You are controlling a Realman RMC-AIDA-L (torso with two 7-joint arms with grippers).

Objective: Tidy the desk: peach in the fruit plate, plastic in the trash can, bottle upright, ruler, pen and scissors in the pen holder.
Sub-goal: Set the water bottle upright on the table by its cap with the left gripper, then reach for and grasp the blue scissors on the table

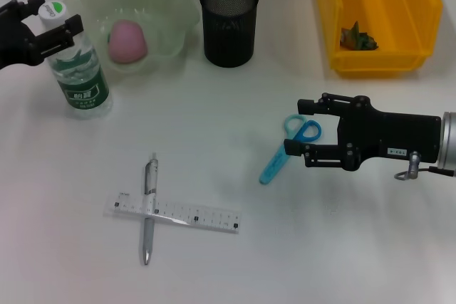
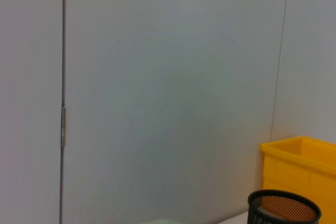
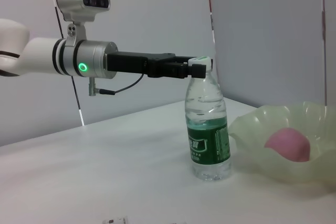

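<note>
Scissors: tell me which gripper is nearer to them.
Right. The right gripper is open in the air above the scissors' handles on the desk; the left gripper is far off at the bottle's cap.

Black grippers on silver-white arms, green ring light [image 3: 82,67], seemingly thin cable.

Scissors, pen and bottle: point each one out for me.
Scissors [image 1: 273,167], head view, on the light blue blade cover.
Pen [image 1: 149,204], head view, on the barrel where it crosses the ruler.
Bottle [image 3: 209,140], right wrist view, on the green label.
</note>
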